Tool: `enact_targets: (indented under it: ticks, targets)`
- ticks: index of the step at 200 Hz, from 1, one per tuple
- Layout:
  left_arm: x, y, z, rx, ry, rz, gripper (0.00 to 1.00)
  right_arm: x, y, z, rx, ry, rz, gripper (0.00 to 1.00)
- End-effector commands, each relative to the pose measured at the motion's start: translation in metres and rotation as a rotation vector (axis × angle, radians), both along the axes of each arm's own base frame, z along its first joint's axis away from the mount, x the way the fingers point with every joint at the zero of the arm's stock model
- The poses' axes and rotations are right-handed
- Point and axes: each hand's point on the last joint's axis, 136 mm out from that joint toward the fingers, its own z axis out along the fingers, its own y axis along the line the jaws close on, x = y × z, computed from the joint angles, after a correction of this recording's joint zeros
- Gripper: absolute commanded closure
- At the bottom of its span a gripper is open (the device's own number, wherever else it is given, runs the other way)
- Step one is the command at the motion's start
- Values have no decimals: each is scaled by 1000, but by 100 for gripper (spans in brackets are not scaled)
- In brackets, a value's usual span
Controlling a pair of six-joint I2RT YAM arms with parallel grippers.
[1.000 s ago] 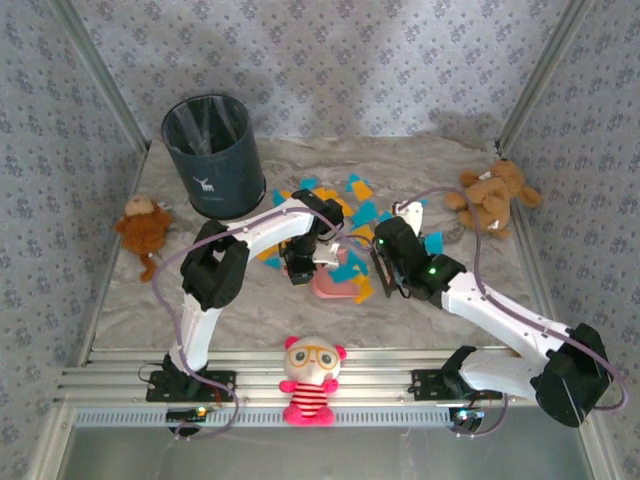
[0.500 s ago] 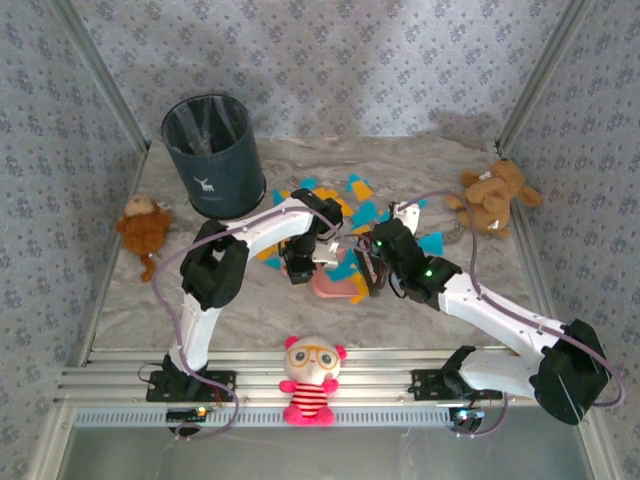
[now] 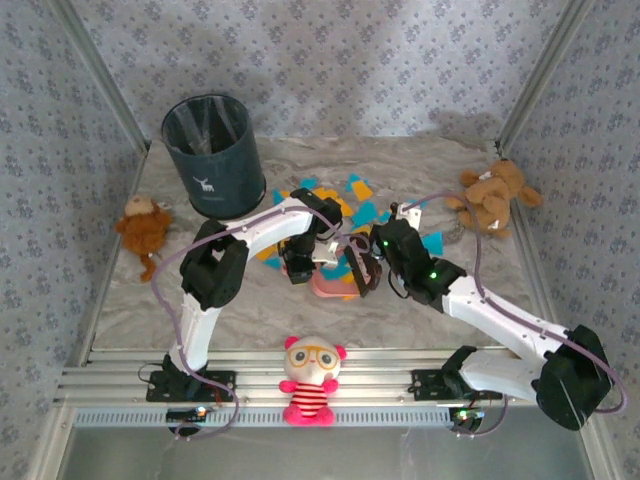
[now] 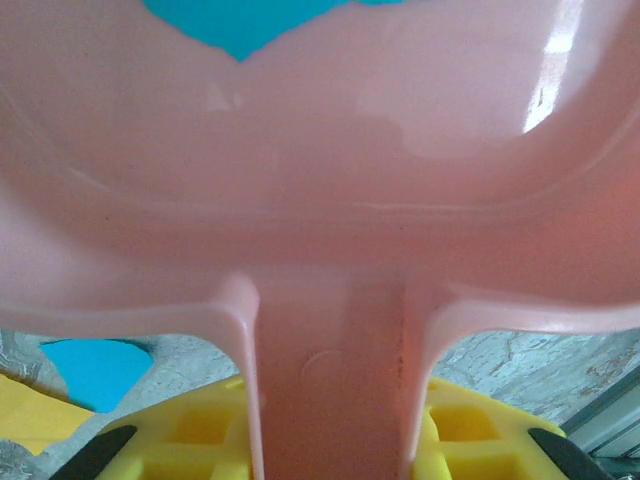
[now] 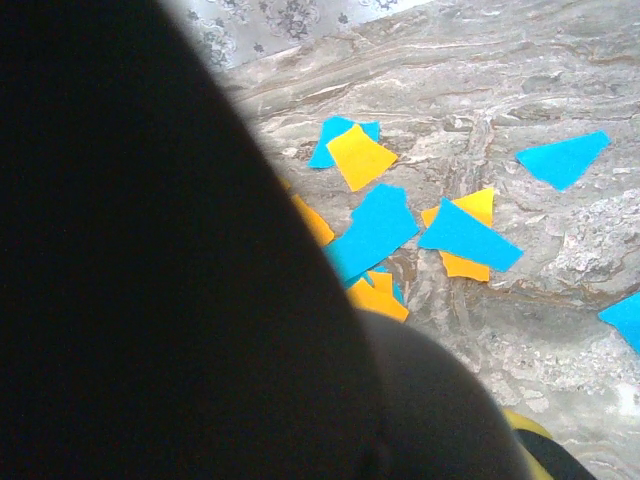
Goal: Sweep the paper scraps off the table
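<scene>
Blue-grey floral walls (image 3: 350, 60) enclose the grey-white marbled table (image 3: 250, 295). The left gripper (image 3: 300, 262) stays clamped on the handle of the pink plastic dustpan (image 4: 320, 200). The right gripper (image 3: 370, 260), closed on a dark brush-like tool (image 3: 356, 278), has travelled left to the dustpan mouth, probably driving nearby scraps in. Most orange and teal paper scraps (image 5: 380, 225) lie beyond both grippers, unswept.
</scene>
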Motion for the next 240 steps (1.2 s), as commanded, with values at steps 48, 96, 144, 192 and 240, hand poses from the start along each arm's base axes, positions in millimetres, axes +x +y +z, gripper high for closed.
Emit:
enact_targets:
  ticks: [48,96,144,192,240]
  targets:
    - [15,4,13,-59,-92,44,100,-4,-8,36,54,-85,32,100]
    - [14,7,12,-88,-101,58,100,-7,-21,40,48,-90,4,100]
    - [8,9,19,-135,-99,63,100,-9,-35,32,23,-64,-39,100]
    - [-1,13,21,-166,-90,46,100,-8,-40,20,17,-34,-57,100]
    - [-16,24,21,-158,-59,20,100,-4,-38,10,10,-16,-56,100]
